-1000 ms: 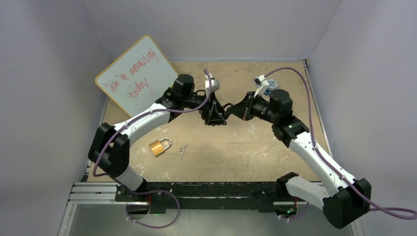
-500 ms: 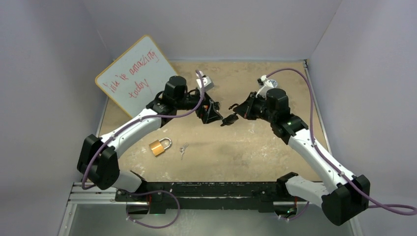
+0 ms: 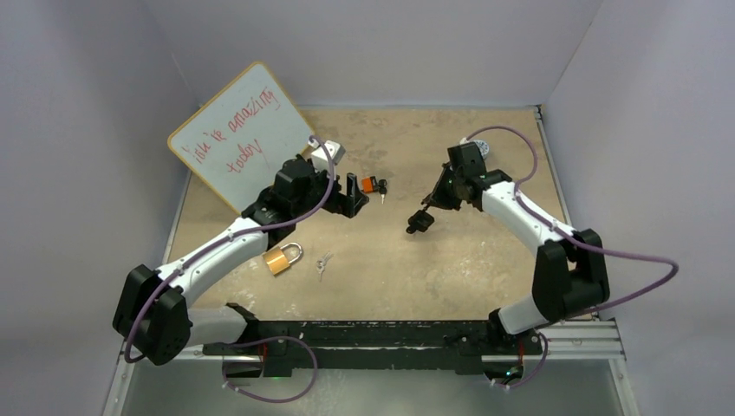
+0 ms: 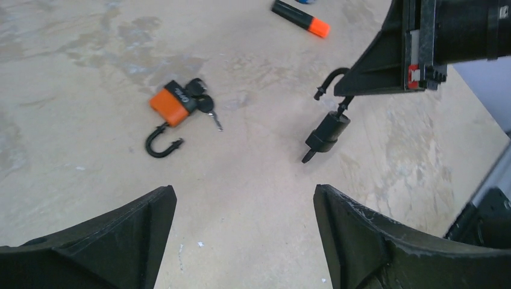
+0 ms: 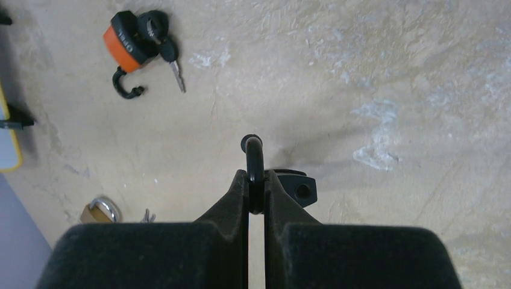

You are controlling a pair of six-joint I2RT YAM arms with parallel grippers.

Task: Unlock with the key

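arms have swung apart since a second ago, leaving the orange padlock (image 4: 172, 107) lying just above the centre of the top view, keys (image 4: 205, 105) touching its base, shackle sprung open. left gripper (image 4: 241, 198) gapes wide, empty. right gripper (image 5: 256, 180) pinches the black padlock (image 3: 420, 222) by its shackle, over bare table (image 3: 485, 260) well off every edge.

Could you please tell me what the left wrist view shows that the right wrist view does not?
Only the left wrist view shows the orange-tipped marker. Only the right wrist view shows the brass padlock and the whiteboard edge. Both show the orange padlock with its keys, and the black padlock hanging by its shackle from the shut right gripper.
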